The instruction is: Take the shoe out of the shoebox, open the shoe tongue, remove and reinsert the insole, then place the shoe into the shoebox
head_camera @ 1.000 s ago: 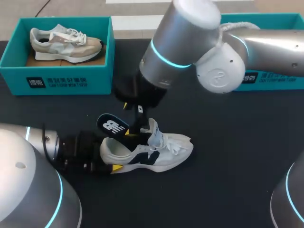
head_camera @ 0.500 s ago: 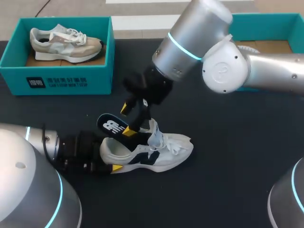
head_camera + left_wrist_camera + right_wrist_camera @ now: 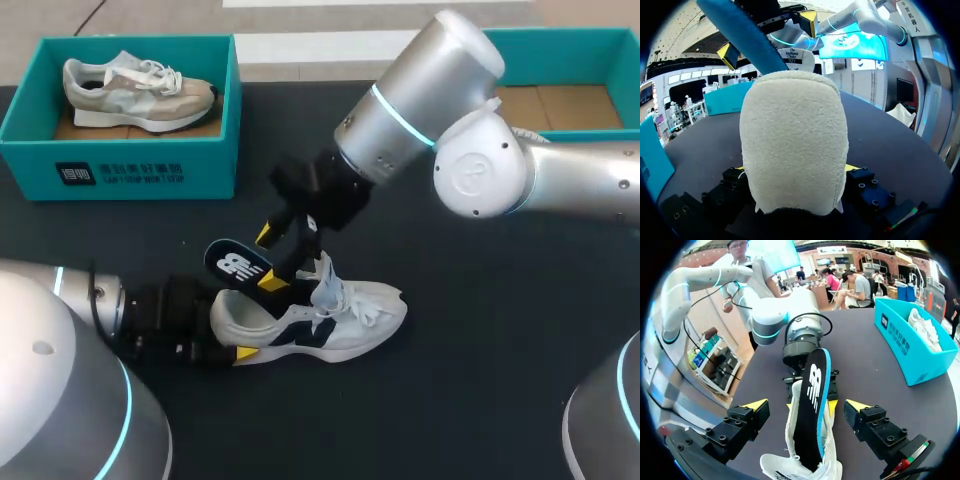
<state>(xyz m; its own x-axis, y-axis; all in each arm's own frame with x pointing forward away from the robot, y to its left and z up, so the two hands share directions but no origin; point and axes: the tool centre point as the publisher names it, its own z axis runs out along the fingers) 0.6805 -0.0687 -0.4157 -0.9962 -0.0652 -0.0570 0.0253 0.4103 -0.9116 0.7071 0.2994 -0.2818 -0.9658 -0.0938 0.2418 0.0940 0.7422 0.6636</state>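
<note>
Lying on its sole mid-table on your black table [image 3: 480, 390]: one white low sneaker with navy side panels [image 3: 335, 322], toe toward 3 o'clock.

Your left gripper [image 3: 795, 169] — clamped on the sneaker's heel, one finger on each side.

One black insole with a blue edge [image 3: 233, 264], tilted out of the collar toward 10 o'clock.

Your right gripper [image 3: 807, 404] — fingers apart, straddling the insole, clear of it on both sides.

One teal cardboard shoebox [image 3: 120, 165] at 11 o'clock from the sneaker, holding a grey-and-beige sneaker [image 3: 135, 90].

One second teal shoebox [image 3: 560, 45] at 2 o'clock.

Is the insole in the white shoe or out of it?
Partly in: the insole has its front inside the shoe, heel end sticking out.
</note>
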